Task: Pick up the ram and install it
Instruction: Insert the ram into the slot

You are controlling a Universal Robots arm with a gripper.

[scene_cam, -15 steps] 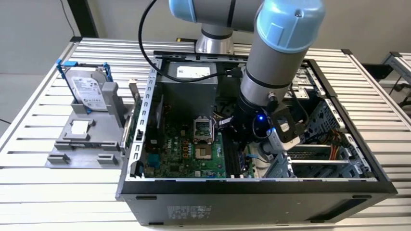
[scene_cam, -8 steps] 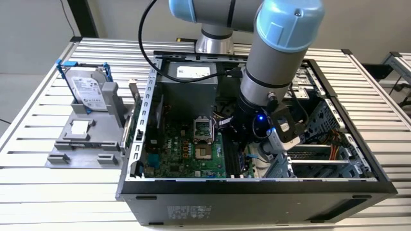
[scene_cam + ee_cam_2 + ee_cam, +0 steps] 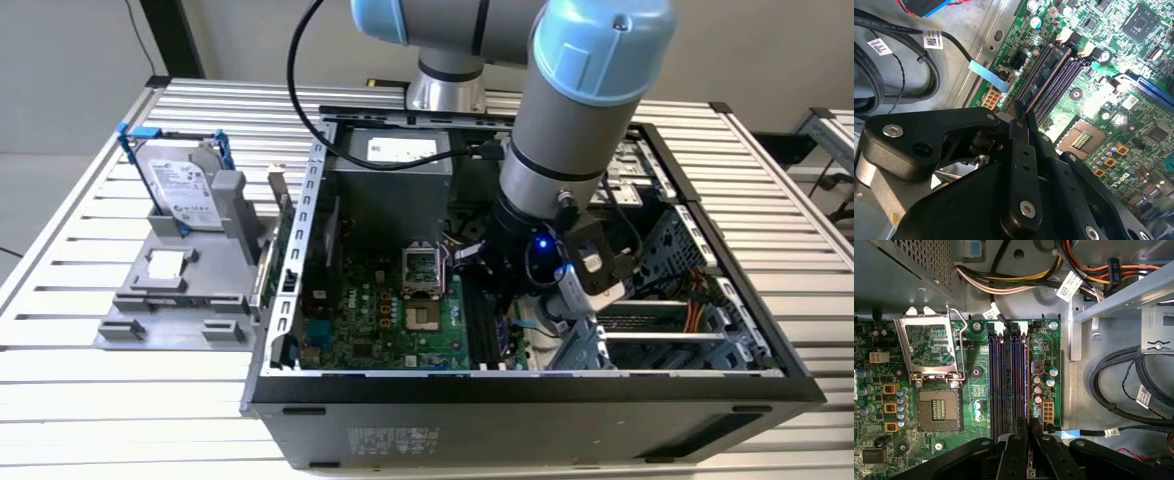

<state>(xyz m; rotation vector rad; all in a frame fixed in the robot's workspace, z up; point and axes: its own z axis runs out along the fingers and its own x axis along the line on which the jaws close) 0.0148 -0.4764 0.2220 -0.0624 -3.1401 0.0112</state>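
The ram (image 3: 1045,67) is a thin stick with dark chips. It stands on edge along the black slot nearest the motherboard's (image 3: 380,320) edge, seen edge-on in the first wrist view (image 3: 1027,380). My gripper (image 3: 1023,117) is shut on its middle, the black fingers (image 3: 1016,445) pressed flat on both sides. How deep the ram sits in the slot I cannot tell. The other slots (image 3: 1004,380) beside it are empty. In the exterior view the gripper (image 3: 523,300) is down inside the open computer case (image 3: 534,400).
An open CPU socket (image 3: 936,407) lies beside the slots. Black cables (image 3: 1114,385) and a metal bracket (image 3: 1074,335) run close on the other side. Outside the case, at the exterior view's left, a hard drive in a blue frame (image 3: 180,185) stands on a grey fixture (image 3: 174,285).
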